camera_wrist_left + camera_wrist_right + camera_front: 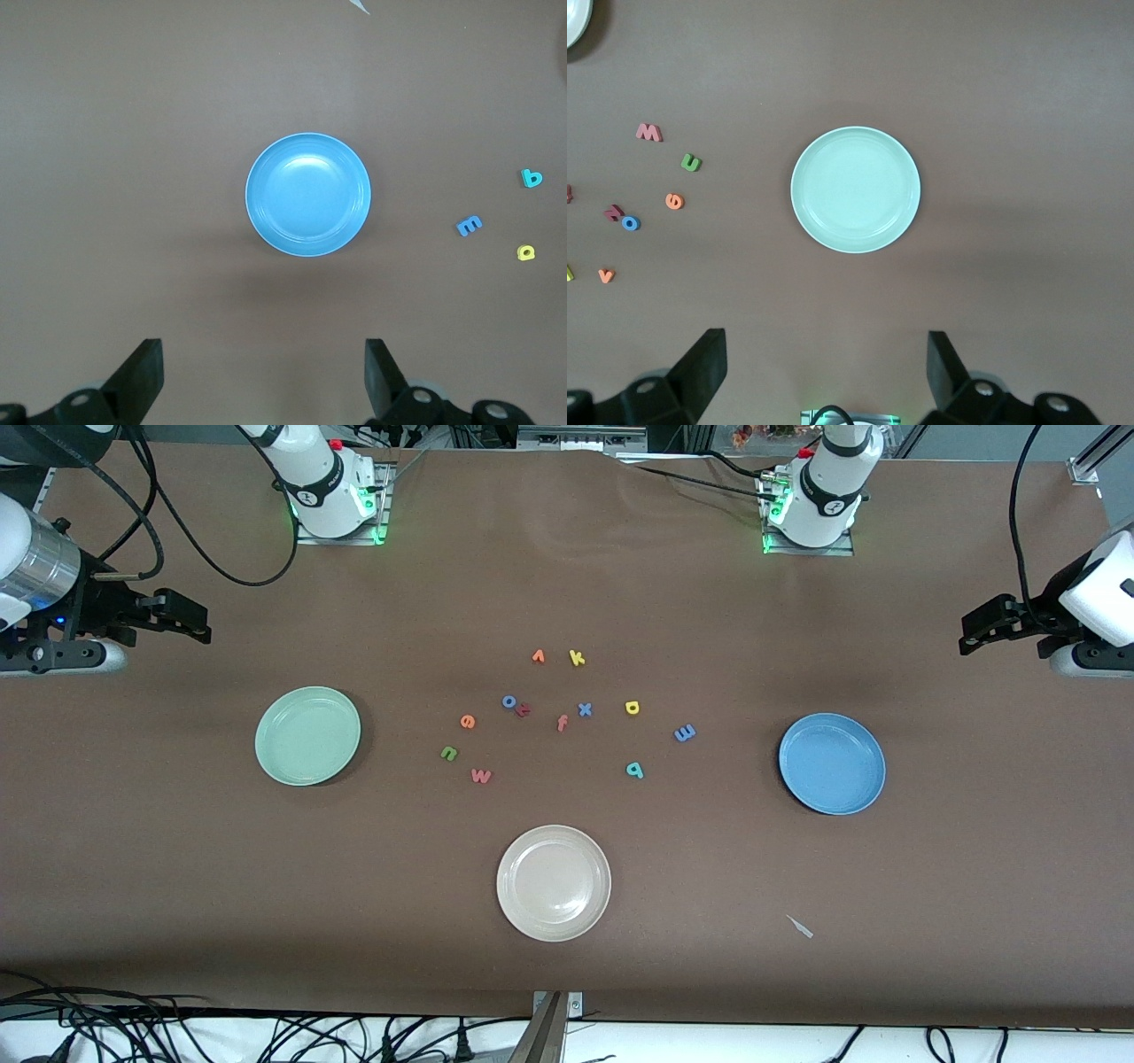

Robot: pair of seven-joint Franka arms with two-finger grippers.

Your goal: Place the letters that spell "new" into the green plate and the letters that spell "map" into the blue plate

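Observation:
The pale green plate (307, 735) (855, 189) lies toward the right arm's end, the blue plate (832, 763) (308, 195) toward the left arm's end. Between them lie the green n (449, 754), orange e (468, 721) and salmon w (481, 776) nearer the green plate. The blue m (685, 733), yellow a (633, 708) and teal p (634, 770) lie nearer the blue plate. My right gripper (199, 622) (826, 367) hangs open and empty high over the table at its end. My left gripper (970, 631) (264, 372) hangs open and empty at its own end.
A beige-white plate (554, 882) sits nearer the front camera than the letters. Other letters lie in the middle: orange v (538, 656), yellow k (577, 658), blue o (509, 701), dark red letter (524, 709), pink f (562, 723), blue x (585, 709). A white scrap (800, 926) lies near the front edge.

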